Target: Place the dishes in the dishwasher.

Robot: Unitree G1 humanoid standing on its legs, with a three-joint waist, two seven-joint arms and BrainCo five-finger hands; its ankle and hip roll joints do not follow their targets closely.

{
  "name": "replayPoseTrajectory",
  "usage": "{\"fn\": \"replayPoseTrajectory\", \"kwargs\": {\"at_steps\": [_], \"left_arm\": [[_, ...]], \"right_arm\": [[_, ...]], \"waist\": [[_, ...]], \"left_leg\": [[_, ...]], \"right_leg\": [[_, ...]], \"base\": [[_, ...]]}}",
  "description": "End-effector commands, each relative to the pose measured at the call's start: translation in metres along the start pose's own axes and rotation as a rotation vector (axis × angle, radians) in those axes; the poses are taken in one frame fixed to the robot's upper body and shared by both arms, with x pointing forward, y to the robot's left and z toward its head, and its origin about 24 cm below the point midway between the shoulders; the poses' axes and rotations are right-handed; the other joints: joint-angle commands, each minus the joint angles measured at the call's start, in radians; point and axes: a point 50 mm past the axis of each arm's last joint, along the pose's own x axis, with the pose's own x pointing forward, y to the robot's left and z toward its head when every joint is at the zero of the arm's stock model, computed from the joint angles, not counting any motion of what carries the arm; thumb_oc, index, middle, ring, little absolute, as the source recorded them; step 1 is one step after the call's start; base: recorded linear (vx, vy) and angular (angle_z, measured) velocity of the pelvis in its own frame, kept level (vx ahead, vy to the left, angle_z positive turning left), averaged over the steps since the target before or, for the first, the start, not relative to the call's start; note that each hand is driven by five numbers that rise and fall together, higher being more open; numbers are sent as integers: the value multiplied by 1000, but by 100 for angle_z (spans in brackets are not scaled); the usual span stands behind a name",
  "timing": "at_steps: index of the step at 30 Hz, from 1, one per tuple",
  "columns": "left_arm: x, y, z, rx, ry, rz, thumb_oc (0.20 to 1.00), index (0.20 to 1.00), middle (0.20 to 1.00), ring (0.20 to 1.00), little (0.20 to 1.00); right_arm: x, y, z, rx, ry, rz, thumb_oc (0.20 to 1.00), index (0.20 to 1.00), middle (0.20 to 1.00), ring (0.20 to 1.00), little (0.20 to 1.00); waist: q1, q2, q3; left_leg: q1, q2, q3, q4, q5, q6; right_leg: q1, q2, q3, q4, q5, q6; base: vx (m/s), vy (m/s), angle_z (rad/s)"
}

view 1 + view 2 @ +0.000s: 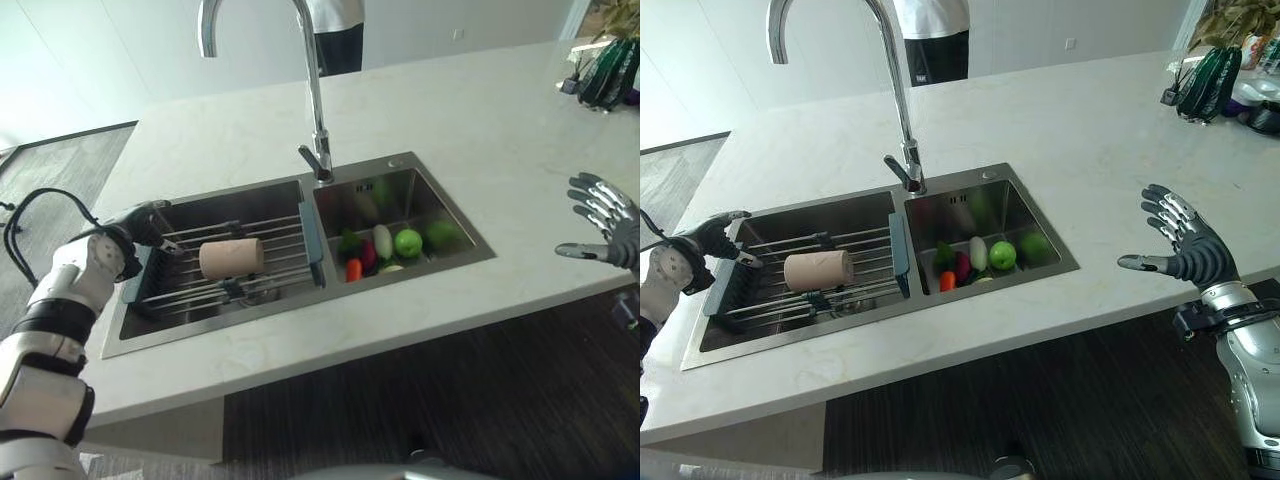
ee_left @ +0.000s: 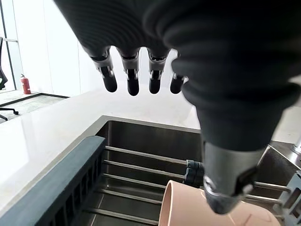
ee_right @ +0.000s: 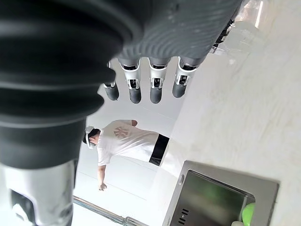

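Left hand (image 1: 715, 236) fingers apart above rack (image 1: 268, 265), beside cup (image 1: 231, 257); right hand (image 1: 1185, 243) spread, empty. Risk: cup on its side rolls off when grasped.

- Left hand (image 1: 718, 236): dark ribbed cover over back and wrist, silver fingers with dark tips.
- Left forearm: white and silver-grey shells with black bands.
- Right hand (image 1: 1183, 245): same dark cover and silver, dark-tipped fingers; silver-grey forearm, apparently with a black wrist clamp.
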Motion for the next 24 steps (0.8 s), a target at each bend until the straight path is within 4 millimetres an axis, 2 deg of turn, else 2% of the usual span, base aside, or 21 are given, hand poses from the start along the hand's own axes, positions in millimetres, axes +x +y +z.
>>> {"fn": "replayPoseTrajectory", "kwargs": {"at_steps": [1, 9, 13, 19, 20, 24], "left_arm": [[-3, 49, 11, 13, -28, 170, 1000, 1000, 1000, 1000, 1000], [0, 48, 19, 36, -61, 160, 1000, 1000, 1000, 1000, 1000], [0, 43, 15, 41, -51, 141, 1000, 1000, 1000, 1000, 1000], [4, 20, 7, 53, -26, 79, 1000, 1000, 1000, 1000, 1000], [4, 11, 2, 48, -11, 57, 1000, 1000, 1000, 1000, 1000], [5, 3, -3, 35, 7, 36, 1000, 1000, 1000, 1000, 1000]], "right_arm": [[8, -16, 41, -111, -184, -34, 1000, 1000, 1000, 1000, 1000], [9, -15, 40, -130, -179, -32, 1000, 1000, 1000, 1000, 1000], [8, -14, 39, -141, -179, -28, 1000, 1000, 1000, 1000, 1000], [5, -17, 41, -161, -180, -21, 1000, 1000, 1000, 1000, 1000], [4, -17, 42, -170, -181, -21, 1000, 1000, 1000, 1000, 1000], [4, -19, 47, -182, -187, -18, 1000, 1000, 1000, 1000, 1000]], "waist": [[-10, -6, 14], [-21, -5, 19], [-27, -1, 20], [-40, -1, 15], [-44, 0, 13], [-52, 0, 17]], "left_leg": [[36, 63, -60, -1, -62, -54], [46, 62, -49, -1, -67, -55], [54, 62, -42, -1, -68, -55], [67, 64, -26, -1, -70, -57], [70, 65, -19, -1, -70, -58], [71, 66, -10, -1, -68, -60]], "right_leg": [[52, -15, 48, 2, -125, 87], [53, -18, 60, 2, -122, 93], [56, -19, 66, 2, -122, 94], [60, -20, 78, 2, -121, 98], [60, -19, 84, 2, -120, 99], [56, -19, 92, 2, -118, 100]], "base": [[57, 26, -1], [28, 3, -2], [15, -2, -6], [36, -13, -9], [45, -2, -5], [27, 3, -12]]}}
